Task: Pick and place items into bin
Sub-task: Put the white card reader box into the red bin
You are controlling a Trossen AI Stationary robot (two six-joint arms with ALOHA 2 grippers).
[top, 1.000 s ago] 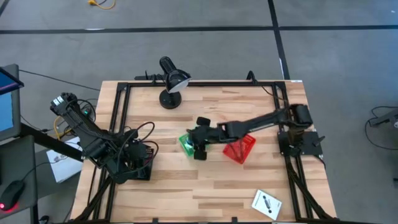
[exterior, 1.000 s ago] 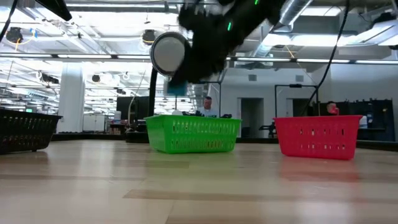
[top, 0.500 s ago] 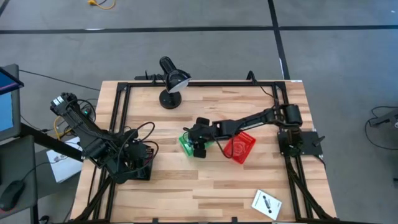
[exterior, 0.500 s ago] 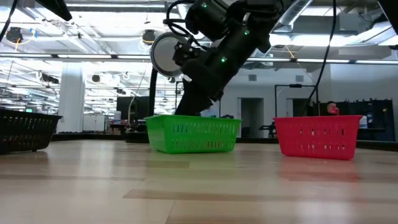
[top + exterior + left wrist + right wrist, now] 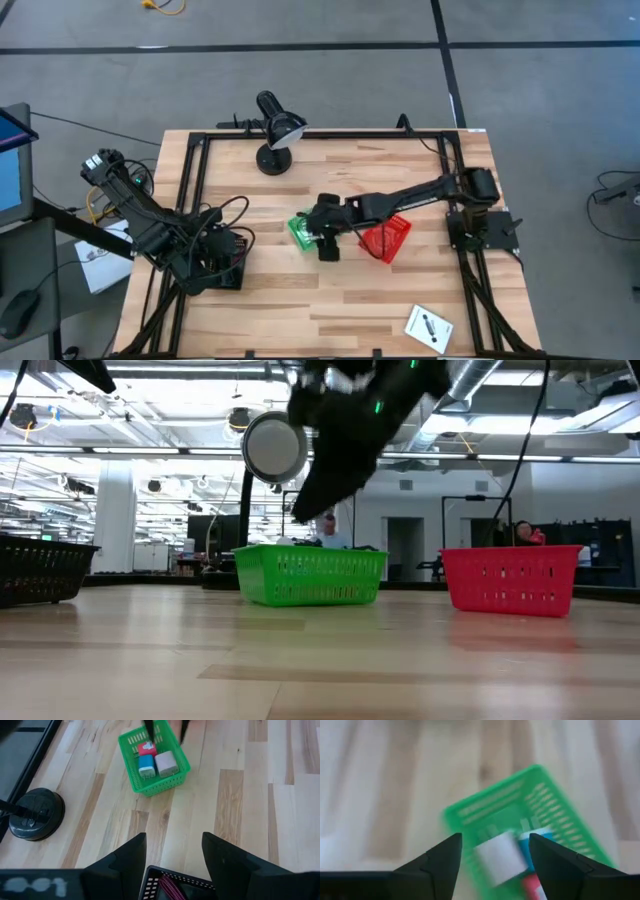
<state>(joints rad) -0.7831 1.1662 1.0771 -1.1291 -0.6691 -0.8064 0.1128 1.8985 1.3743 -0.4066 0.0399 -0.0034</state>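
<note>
Green basket (image 5: 155, 762) holds rigid, light-looking cubes, best pinched across flat sides; right gripper (image 5: 492, 865) hovers released, empty.

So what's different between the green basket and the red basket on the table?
The green basket holds items, a blue cube, a pale pink cube and a red-pink block; nothing shows inside the red basket. The right end effector, open, hangs above the green basket, while the arm crosses over the red one. Both are small slotted plastic baskets sitting upright on the wooden table.
</note>
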